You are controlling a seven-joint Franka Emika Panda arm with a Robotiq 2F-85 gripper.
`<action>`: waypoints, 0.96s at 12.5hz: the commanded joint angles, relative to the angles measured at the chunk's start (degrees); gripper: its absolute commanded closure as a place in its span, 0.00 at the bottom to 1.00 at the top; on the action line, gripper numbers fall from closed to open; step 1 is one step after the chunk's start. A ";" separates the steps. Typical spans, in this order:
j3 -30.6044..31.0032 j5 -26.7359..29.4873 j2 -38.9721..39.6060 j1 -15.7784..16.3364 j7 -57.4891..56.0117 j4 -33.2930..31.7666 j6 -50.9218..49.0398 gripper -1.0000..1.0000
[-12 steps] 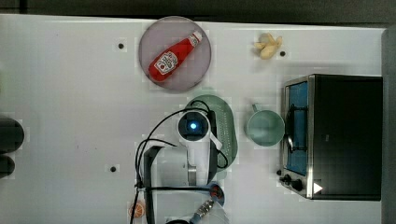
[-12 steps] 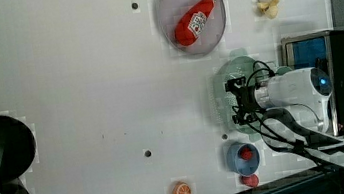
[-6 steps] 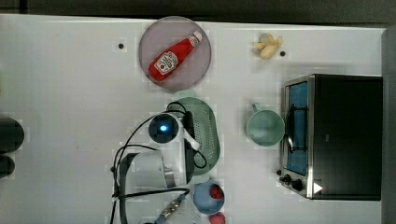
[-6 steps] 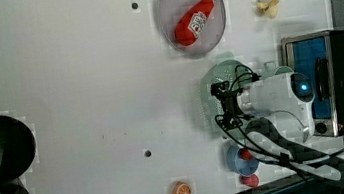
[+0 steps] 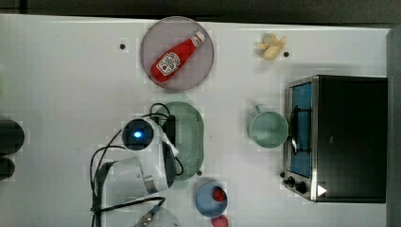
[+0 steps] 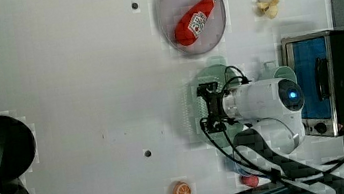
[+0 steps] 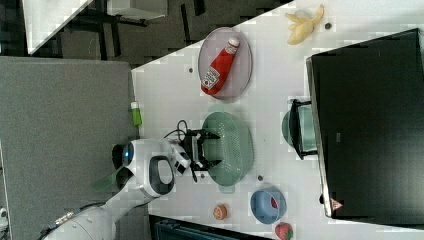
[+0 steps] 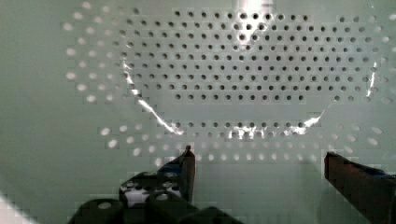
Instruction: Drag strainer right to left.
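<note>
The black, boxy toaster oven (image 5: 350, 137) is seen at 3 o'clock in the top view. The oval, mint-green plastic strainer (image 5: 191, 137), perforated with small round holes, lies near centre, at 6 o'clock from the plate (image 5: 208, 45); its 9 o'clock side is hidden by the arm. The gripper (image 8: 257, 163) is spread open inside it.
</note>
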 commanded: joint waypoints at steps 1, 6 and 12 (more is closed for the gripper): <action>1.59 -0.55 0.72 4.04 7.54 2.44 -1.07 0.00; 1.66 3.64 4.78 9.29 9.66 7.83 -1.08 0.00; 1.65 6.98 8.97 14.78 12.10 14.39 -1.24 0.00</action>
